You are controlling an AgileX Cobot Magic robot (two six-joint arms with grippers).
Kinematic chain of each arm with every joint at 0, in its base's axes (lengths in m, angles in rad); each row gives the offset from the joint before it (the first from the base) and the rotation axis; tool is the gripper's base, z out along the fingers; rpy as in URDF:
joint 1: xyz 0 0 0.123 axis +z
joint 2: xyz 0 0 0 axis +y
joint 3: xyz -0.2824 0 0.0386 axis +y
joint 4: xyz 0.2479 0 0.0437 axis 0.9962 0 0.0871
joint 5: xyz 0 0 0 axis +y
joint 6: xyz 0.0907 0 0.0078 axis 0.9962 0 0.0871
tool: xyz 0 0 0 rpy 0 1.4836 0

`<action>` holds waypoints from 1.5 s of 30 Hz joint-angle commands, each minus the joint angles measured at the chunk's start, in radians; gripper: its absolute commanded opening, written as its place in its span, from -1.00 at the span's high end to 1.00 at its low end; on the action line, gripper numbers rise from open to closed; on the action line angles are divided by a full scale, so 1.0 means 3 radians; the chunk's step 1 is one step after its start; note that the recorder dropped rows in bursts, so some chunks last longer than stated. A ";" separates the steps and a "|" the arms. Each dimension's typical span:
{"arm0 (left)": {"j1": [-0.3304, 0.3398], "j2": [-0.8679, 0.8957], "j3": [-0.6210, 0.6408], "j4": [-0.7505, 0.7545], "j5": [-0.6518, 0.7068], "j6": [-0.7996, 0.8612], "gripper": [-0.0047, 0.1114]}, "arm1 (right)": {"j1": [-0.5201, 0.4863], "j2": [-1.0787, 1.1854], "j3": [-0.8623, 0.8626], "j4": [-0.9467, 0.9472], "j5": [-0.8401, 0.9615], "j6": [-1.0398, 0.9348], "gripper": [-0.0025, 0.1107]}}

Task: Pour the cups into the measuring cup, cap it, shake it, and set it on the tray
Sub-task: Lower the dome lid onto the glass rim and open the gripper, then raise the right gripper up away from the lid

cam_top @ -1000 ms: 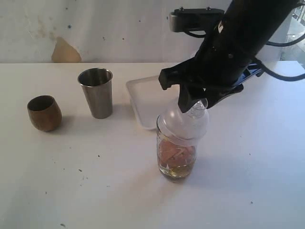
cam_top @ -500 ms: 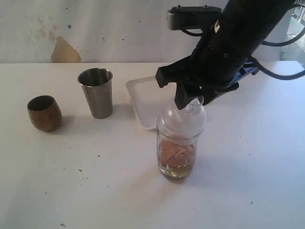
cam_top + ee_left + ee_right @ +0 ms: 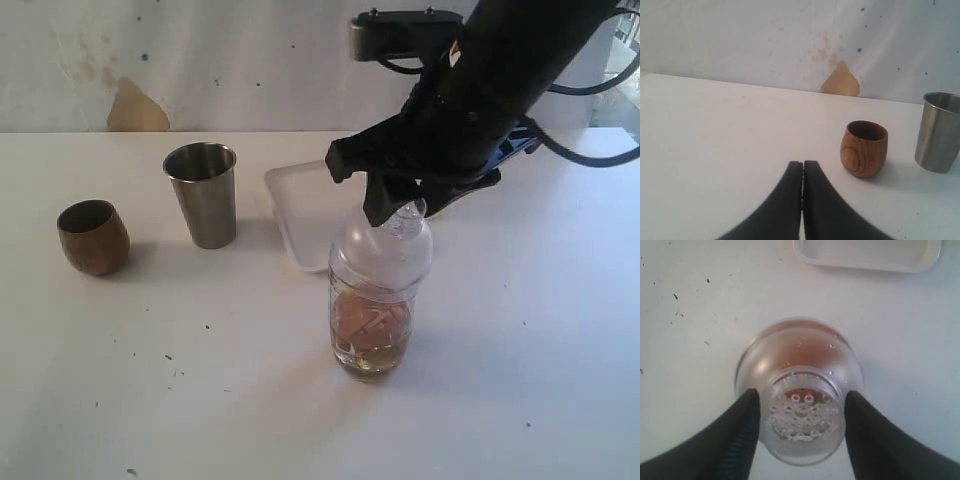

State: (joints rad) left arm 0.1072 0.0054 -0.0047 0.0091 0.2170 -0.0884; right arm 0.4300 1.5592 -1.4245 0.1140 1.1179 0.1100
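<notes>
The measuring cup (image 3: 370, 335) stands mid-table with orange-brown contents at its bottom. The clear dome cap (image 3: 378, 258) sits on its rim. My right gripper (image 3: 400, 215) comes down from above, its two fingers pressed against the sides of the cap's small neck (image 3: 802, 425), so the right gripper (image 3: 802, 415) is shut on the cap. The wooden cup (image 3: 93, 237) and the steel tumbler (image 3: 202, 195) stand upright at the left. My left gripper (image 3: 803, 164) is shut and empty, low over the table short of the wooden cup (image 3: 865, 148) and tumbler (image 3: 939, 132).
The white tray (image 3: 295, 200) lies just behind the measuring cup, partly hidden by my right arm, and its rim (image 3: 865, 265) shows in the right wrist view. A wall with a tan stain (image 3: 135, 108) backs the table.
The cap was tilted on the measuring cup's rim and now sits more level over it. My right gripper has shifted slightly left with it. Cups and left gripper are unmoved.
</notes>
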 commanded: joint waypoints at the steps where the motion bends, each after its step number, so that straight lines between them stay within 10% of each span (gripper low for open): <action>1: 0.0003 -0.0018 0.0016 -0.0011 -0.0047 -0.0002 0.90 | 0.0001 -0.0028 0.0005 -0.0011 -0.0114 -0.0030 0.09; 40: 0.0003 -0.0018 0.0016 -0.0011 -0.0047 -0.0002 0.90 | 0.0001 -0.0820 -0.0343 -0.0156 -0.0589 -0.0206 -0.06; 45: 0.0003 -0.0018 0.0016 -0.0011 -0.0047 -0.0002 0.90 | 0.0001 -0.0948 -0.0102 -0.0831 -0.0444 -0.0150 0.56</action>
State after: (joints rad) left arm 0.1072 0.0054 -0.0047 0.0091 0.2170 -0.0884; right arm 0.4300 1.2951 -1.4999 -0.0666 0.9842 0.0606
